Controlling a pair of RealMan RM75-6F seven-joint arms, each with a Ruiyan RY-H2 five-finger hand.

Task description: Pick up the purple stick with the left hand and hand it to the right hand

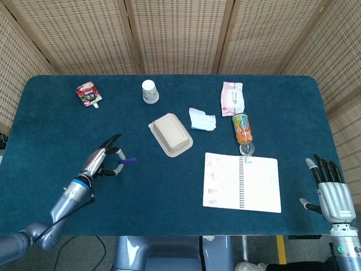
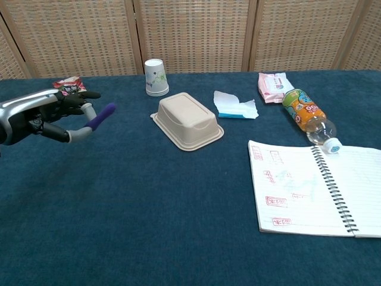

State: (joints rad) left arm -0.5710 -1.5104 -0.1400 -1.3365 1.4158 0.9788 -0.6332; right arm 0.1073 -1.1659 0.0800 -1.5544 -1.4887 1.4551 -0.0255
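Note:
My left hand [image 1: 103, 161] is raised above the left part of the blue table and pinches one end of the purple stick [image 1: 127, 160]. In the chest view the left hand [image 2: 50, 116] holds the purple stick [image 2: 102, 115] tilted upward to the right, off the cloth. My right hand [image 1: 330, 189] hovers at the table's front right corner with fingers apart and nothing in it; the chest view does not show it.
A beige lidded tray [image 1: 170, 134] lies mid-table, with a crumpled tissue [image 1: 202, 119], a paper cup [image 1: 149, 91], a red snack pouch [image 1: 88, 94], a wipes pack [image 1: 232, 97], an orange bottle [image 1: 243, 131] and an open notebook [image 1: 242, 182] around it.

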